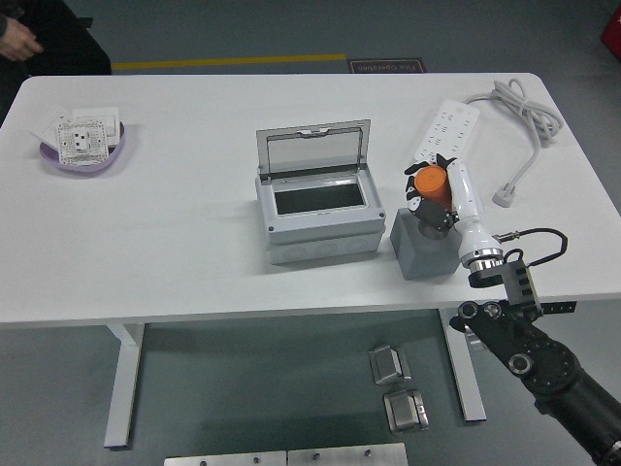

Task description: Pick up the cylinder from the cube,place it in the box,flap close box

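Note:
An orange cylinder (pixel 431 183) stands just above the grey cube (pixel 425 248) on the right of the white table (pixel 194 262). My right hand (pixel 427 194) has its black fingers curled around the cylinder. The grey box (pixel 317 214) sits at the table's middle, left of the cube, with its clear lid (pixel 313 148) flipped up and its inside open. My left arm is out of view.
A white power strip (pixel 447 131) with its cable (pixel 524 116) lies behind the cube at the back right. A purple bowl (pixel 81 153) holding white socket plates sits at the far left. A person's hand (pixel 17 41) shows at the top left corner.

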{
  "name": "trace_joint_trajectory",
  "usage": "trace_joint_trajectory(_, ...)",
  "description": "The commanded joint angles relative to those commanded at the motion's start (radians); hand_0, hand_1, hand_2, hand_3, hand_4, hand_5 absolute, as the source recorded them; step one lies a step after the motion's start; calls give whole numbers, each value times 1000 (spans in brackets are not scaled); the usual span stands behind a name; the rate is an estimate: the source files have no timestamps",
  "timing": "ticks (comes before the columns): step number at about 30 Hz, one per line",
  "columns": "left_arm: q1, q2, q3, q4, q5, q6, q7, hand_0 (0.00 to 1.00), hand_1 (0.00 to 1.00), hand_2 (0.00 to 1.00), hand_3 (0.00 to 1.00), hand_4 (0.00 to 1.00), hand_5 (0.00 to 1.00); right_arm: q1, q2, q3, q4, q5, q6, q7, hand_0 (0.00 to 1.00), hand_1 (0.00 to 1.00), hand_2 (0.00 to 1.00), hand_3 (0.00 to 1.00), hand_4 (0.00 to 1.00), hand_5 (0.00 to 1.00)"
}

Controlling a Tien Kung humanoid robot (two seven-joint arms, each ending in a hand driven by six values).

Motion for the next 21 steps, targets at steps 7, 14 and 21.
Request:
trace_joint_trajectory(7, 3, -3, -24, 0, 24, -3, 2, 666, 656, 567, 593, 512, 33, 49, -5, -68, 27, -60, 22, -66, 566, 355, 337, 232, 2, 2)
trace_joint_trajectory(14, 9, 0, -55, 0, 57, -6, 5, 666, 656, 568, 595, 516, 38, 172, 28, -186, 34, -215, 124, -214, 438, 270, 331, 229, 2, 2)
trace_joint_trajectory(21, 6, 8, -43, 0, 46, -6, 6, 666, 656, 568, 596, 518, 40, 299, 72, -282, -52, -322, 205, -319, 128, 188, 306, 215, 2, 2)
